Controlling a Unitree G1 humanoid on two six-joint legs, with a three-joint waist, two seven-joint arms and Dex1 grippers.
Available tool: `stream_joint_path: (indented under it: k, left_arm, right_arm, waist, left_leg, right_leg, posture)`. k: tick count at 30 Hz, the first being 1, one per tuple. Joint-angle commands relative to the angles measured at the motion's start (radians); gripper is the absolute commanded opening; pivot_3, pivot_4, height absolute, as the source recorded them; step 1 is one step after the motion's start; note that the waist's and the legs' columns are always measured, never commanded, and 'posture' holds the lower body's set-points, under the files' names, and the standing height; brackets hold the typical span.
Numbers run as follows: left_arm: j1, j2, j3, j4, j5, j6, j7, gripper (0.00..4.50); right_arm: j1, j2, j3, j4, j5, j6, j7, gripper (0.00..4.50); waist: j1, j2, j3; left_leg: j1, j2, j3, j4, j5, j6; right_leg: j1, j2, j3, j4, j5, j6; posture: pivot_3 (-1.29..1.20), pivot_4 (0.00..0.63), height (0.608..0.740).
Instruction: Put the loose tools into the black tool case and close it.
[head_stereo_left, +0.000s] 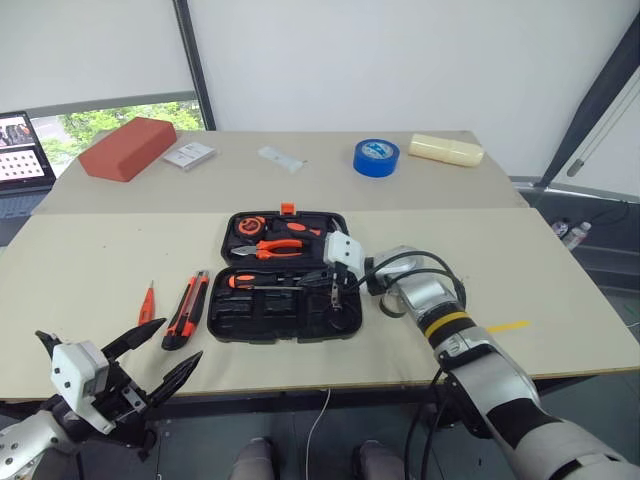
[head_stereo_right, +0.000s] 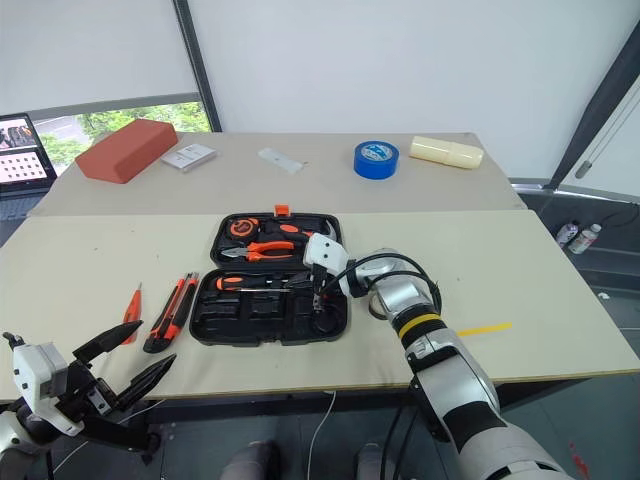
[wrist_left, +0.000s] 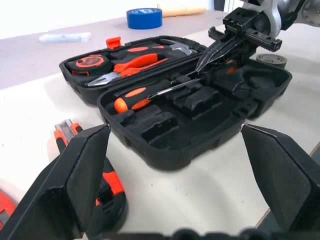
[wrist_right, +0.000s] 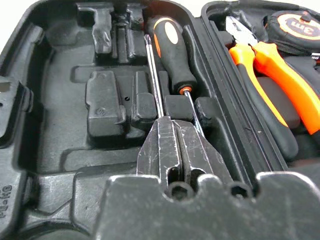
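Note:
The black tool case (head_stereo_left: 250, 316) lies open in the middle of the table. One screwdriver (wrist_left: 132, 98) with an orange-black handle rests in the near half. A second screwdriver's thin shaft (wrist_right: 153, 75) lies alongside it. My right gripper (head_stereo_left: 335, 299) is shut, its tips down on that shaft; whether it pinches the shaft I cannot tell. To the left of the case, on the table, lie the utility knife (head_stereo_left: 187, 309) and the small orange tester pen (head_stereo_left: 146, 302). A small dark tape roll (wrist_left: 272, 60) sits by the case's right side. At the table's front left edge my left gripper (head_stereo_left: 180, 342) stands open and empty.
Orange-handled pliers (head_stereo_left: 280, 247) and a tape measure (head_stereo_left: 247, 226) fill the case's far half. Along the back stand a red block (head_stereo_left: 128, 148), a small packet (head_stereo_left: 189, 155), a white strip (head_stereo_left: 281, 158), a blue tape roll (head_stereo_left: 376, 157) and a pale yellow block (head_stereo_left: 446, 150).

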Motion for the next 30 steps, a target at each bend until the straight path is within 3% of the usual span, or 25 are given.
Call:
stream_joint_path:
  k: [1,6,9,15,18,22,25,30]
  left_arm:
    - [0.020,0.007,0.026,-0.016,0.015,-0.004,0.019,4.50]
    - [0.054,-0.009,0.047,-0.016,0.011,0.019,0.069,4.50]
    - [0.095,-0.054,0.128,-0.026,-0.073,0.053,0.128,4.50]
    - [0.245,-0.136,0.324,0.042,-0.129,0.122,0.251,4.50]
    - [0.293,-0.153,0.373,0.077,-0.132,0.150,0.287,4.50]
    - [0.323,-0.163,0.424,0.082,-0.170,0.218,0.350,4.50]
    - [0.323,-0.135,0.416,0.021,-0.211,0.318,0.408,4.50]
    - [0.181,0.016,0.414,-0.084,-0.383,0.581,0.617,4.50]
  right_arm:
    - [0.009,0.002,0.043,0.014,-0.058,-0.012,-0.006,0.01]
    - [0.008,0.001,0.039,-0.052,-0.049,-0.034,0.004,0.01]
    - [0.022,-0.010,-0.065,-0.134,0.072,-0.034,0.016,0.01]
    - [0.146,-0.120,-0.234,-0.291,0.288,-0.077,0.146,1.72]
    - [0.208,-0.167,-0.299,-0.312,0.357,-0.100,0.197,2.92]
    - [0.305,-0.264,-0.374,-0.292,0.413,-0.150,0.292,4.31]
    - [0.336,-0.293,-0.394,-0.314,0.425,-0.143,0.288,4.45]
    - [0.327,-0.298,-0.373,-0.435,0.445,-0.110,0.289,4.45]
  waist:
    - [-0.001,0.000,0.000]
    - [-0.006,-0.001,-0.001]
    - [-0.007,-0.002,-0.001]
    - [-0.002,-0.002,-0.001]
    - [-0.003,-0.002,-0.001]
    - [0.001,-0.004,0.000]
    - [-0.002,-0.005,0.001]
    - [-0.003,-0.005,0.001]
  left_leg:
    - [0.001,0.000,0.000,0.000,-0.001,-0.001]
    - [0.001,0.000,0.000,0.000,-0.001,-0.001]
    - [0.000,0.001,0.000,-0.001,-0.001,-0.001]
    - [-0.007,0.000,0.000,-0.001,0.004,0.007]
    - [-0.007,0.000,0.000,-0.001,0.003,0.005]
    - [-0.004,0.000,0.000,0.000,-0.002,-0.003]
    - [-0.003,-0.001,0.000,0.000,-0.003,-0.004]
    - [0.000,-0.001,-0.003,-0.001,-0.003,-0.004]
  right_leg:
    - [0.000,0.000,0.000,0.000,0.000,0.000]
    - [0.000,0.000,0.000,0.000,0.000,0.000]
    - [-0.001,0.000,0.000,0.000,0.000,-0.003]
    - [-0.001,0.000,0.000,-0.001,0.001,0.007]
    - [-0.002,0.000,0.000,-0.001,-0.004,0.000]
    - [-0.002,-0.001,0.000,-0.002,-0.007,0.003]
    - [-0.001,-0.003,0.000,-0.002,-0.008,0.004]
    - [-0.001,-0.001,0.000,0.000,-0.006,0.003]
  posture:
    - [0.00,0.150,0.740]
    - [0.00,0.150,0.740]
    - [0.00,0.150,0.740]
    - [0.00,0.150,0.740]
    - [0.00,0.150,0.740]
    - [0.00,0.150,0.740]
    - [0.00,0.150,0.740]
    - [0.00,0.150,0.740]
